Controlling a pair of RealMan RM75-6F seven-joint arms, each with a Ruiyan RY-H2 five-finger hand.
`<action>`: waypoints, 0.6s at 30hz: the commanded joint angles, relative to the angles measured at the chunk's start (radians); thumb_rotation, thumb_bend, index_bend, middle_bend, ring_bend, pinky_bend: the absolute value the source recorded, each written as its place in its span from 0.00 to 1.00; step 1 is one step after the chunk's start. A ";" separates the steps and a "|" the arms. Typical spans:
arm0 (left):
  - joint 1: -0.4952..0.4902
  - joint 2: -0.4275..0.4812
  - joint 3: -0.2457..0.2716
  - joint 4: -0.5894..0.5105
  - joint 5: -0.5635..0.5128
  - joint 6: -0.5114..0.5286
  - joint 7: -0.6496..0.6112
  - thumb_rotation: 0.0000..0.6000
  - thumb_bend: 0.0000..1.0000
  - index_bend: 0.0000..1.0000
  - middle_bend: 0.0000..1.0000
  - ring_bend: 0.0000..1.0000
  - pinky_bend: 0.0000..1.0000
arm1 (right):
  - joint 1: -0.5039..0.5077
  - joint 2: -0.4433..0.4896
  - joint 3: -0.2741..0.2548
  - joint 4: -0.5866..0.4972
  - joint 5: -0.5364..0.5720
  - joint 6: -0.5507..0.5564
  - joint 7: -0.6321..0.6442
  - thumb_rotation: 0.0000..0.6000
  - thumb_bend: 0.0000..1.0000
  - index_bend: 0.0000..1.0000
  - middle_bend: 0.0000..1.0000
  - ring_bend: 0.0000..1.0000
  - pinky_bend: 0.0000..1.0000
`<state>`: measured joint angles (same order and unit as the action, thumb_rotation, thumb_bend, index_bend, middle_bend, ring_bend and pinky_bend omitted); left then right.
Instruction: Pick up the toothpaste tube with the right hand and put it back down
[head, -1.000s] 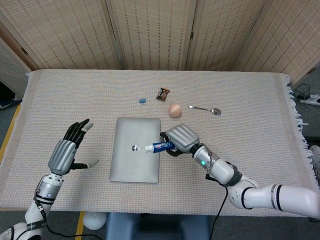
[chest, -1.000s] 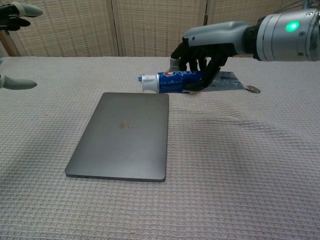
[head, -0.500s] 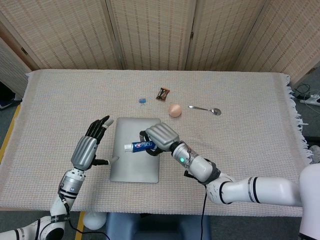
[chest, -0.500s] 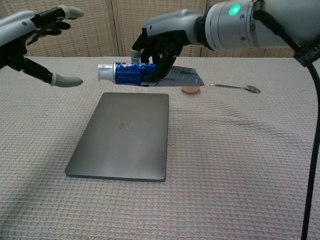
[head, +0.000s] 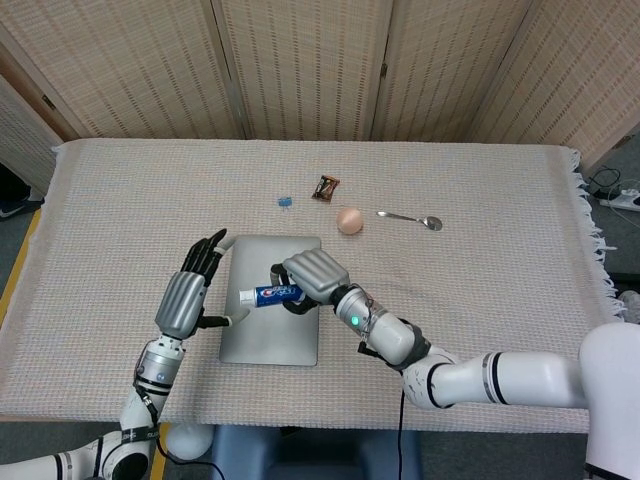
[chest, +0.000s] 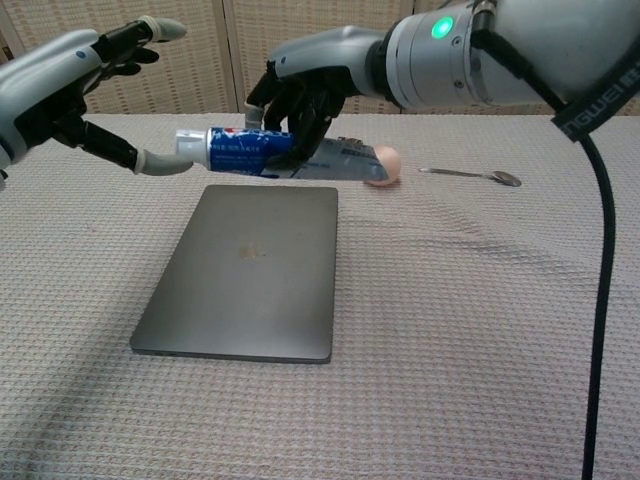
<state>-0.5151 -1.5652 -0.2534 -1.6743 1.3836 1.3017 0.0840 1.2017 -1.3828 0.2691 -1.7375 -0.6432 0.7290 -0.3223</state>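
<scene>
My right hand (head: 315, 278) (chest: 300, 95) grips a blue and white toothpaste tube (head: 268, 295) (chest: 250, 152) and holds it level in the air above the closed grey laptop (head: 270, 320) (chest: 245, 270), cap pointing left. My left hand (head: 188, 298) (chest: 75, 90) is raised at the laptop's left edge with fingers spread. Its thumb tip sits right at the tube's white cap (chest: 190, 156); whether they touch I cannot tell.
Beyond the laptop lie a peach-coloured egg-shaped ball (head: 349, 221) (chest: 388, 165), a metal spoon (head: 410, 218) (chest: 475, 176), a dark snack wrapper (head: 325, 187) and a small blue clip (head: 285, 201). A woven cloth (head: 500, 280) covers the table; folding screens stand behind.
My right hand has carried the tube leftward, from the laptop's right edge to over its middle. My left hand has moved right and forward until its thumb meets the tube's cap.
</scene>
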 joint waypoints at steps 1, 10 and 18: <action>-0.001 -0.004 -0.003 0.006 -0.008 0.004 0.006 1.00 0.18 0.00 0.00 0.00 0.00 | 0.002 0.002 -0.005 -0.001 -0.006 -0.004 0.010 1.00 0.82 0.63 0.60 0.66 0.52; 0.001 -0.005 -0.005 0.016 -0.025 0.011 -0.010 1.00 0.28 0.00 0.00 0.00 0.00 | 0.008 0.007 -0.020 0.003 -0.017 -0.015 0.039 1.00 0.83 0.63 0.60 0.67 0.53; -0.002 -0.009 -0.007 0.026 -0.030 0.014 -0.016 1.00 0.39 0.00 0.00 0.00 0.00 | 0.021 0.009 -0.029 0.001 -0.012 -0.013 0.047 1.00 0.84 0.63 0.60 0.65 0.54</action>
<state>-0.5173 -1.5740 -0.2603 -1.6484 1.3535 1.3156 0.0685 1.2222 -1.3736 0.2404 -1.7365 -0.6554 0.7157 -0.2750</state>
